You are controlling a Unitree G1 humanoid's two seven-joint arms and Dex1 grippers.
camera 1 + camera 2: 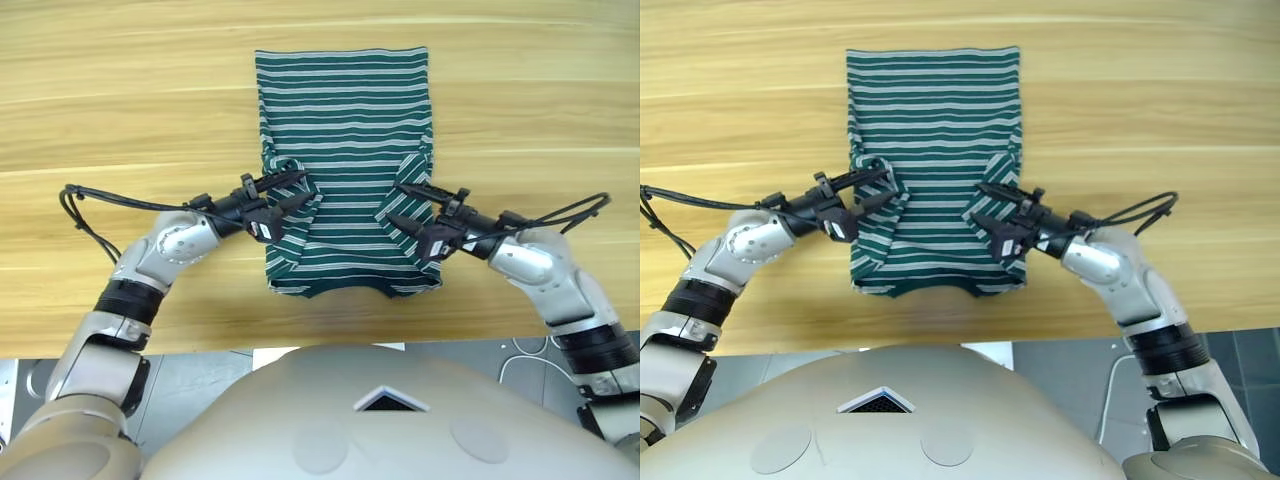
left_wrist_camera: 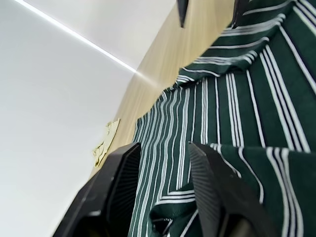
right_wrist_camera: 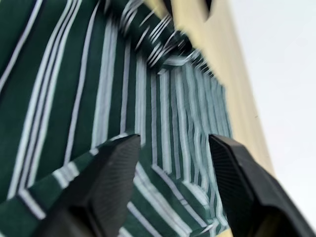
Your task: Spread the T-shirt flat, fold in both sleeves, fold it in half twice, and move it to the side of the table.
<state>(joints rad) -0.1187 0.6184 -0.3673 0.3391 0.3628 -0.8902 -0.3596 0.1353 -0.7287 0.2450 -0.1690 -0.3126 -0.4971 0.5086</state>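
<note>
Left eye view: T-shirt [image 1: 345,120] lies on table [image 1: 120,100], sleeves folded in. Left gripper [image 1: 305,187] and right gripper [image 1: 394,202] sit over sleeves, fingers apart.

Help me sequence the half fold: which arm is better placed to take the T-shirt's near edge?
Right, narrowly. Both are open over the T-shirt, but the right end effector sits slightly closer to its near edge than the left end effector.

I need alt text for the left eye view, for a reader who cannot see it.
A green striped T-shirt lies flat on a wooden table, sleeves folded inward. The left gripper and right gripper, both open, are at the folded sleeves.
</note>
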